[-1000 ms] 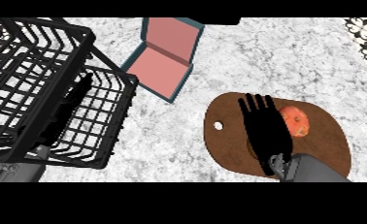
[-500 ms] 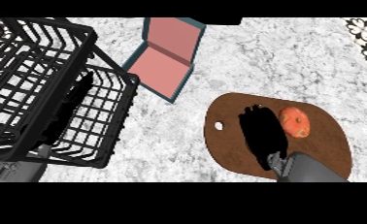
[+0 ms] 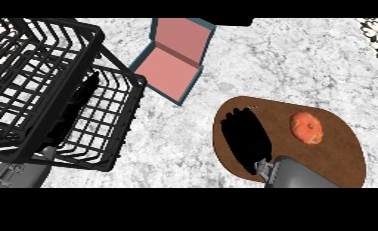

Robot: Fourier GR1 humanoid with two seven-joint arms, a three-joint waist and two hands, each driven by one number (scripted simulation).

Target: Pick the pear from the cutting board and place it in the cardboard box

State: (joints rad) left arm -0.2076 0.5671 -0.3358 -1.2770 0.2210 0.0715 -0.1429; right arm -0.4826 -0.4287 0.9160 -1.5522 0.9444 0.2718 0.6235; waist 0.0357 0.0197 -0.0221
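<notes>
Pear [image 3: 306, 127] is lying on the cutting board [image 3: 336, 162], at two o'clock from the right hand [image 3: 249, 145], whose fingers [image 3: 236, 120] are resting released, grasping nothing. Reaching step, I'm judging: next, shifting toward three o'clock and closing round it.

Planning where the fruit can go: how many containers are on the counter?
2: a black wire basket at the left, and an open box at top centre, beyond the cutting board. None looks hidden.
</notes>
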